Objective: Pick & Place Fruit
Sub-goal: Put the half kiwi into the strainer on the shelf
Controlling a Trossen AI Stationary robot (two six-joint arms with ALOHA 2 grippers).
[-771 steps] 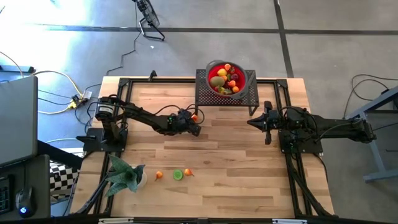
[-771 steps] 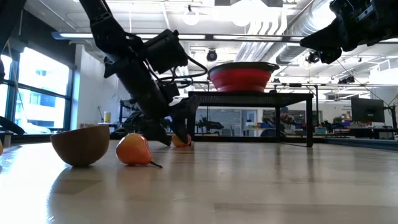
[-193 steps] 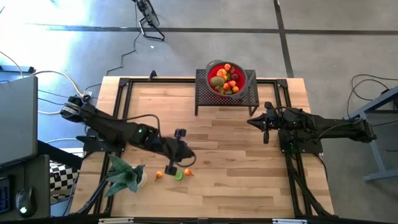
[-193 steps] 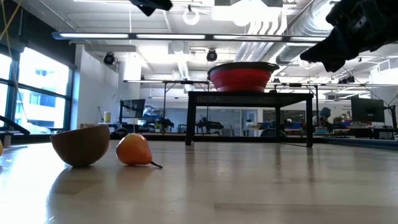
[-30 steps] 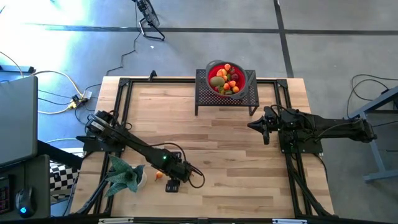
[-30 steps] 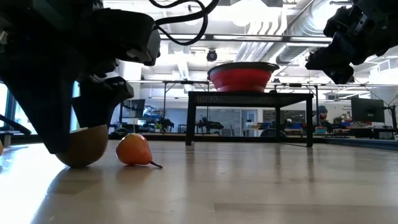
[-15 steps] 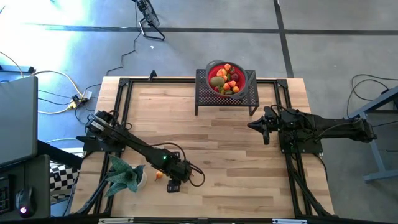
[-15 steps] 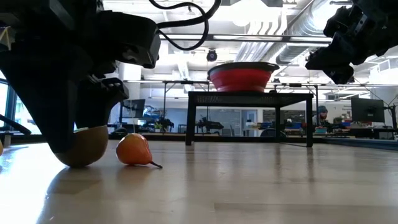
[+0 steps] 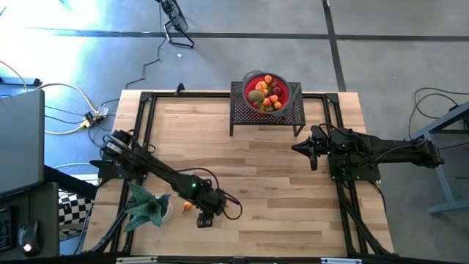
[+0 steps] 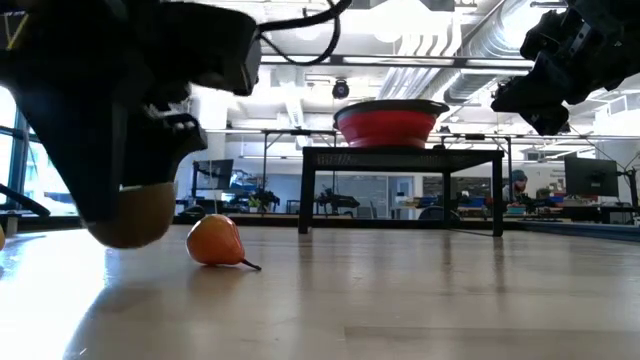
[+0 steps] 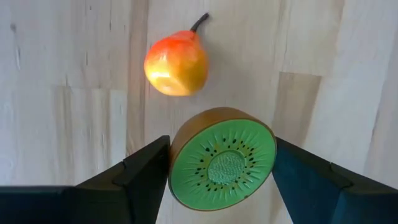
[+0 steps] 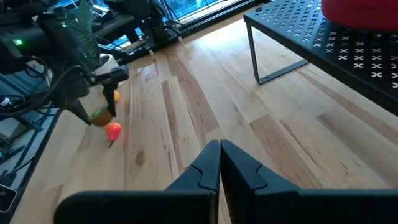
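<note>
The wooden worktop (image 9: pixel 249 169) carries a black mesh stand (image 9: pixel 265 111) at its far edge, and on that sits a red bowl (image 9: pixel 267 92) heaped with fruit. Near the front left corner lies a green leafy plant (image 9: pixel 146 205). The left hand (image 11: pixel 221 165) is low over the front left of the worktop, its fingers clamped on either side of a halved kiwi (image 11: pixel 222 158), cut green face towards the wrist camera. Just beside it a small orange-red pear (image 11: pixel 176 62) rests on the wood. The right hand (image 12: pixel 219 163) hovers at the right side, fingers pressed together.
</note>
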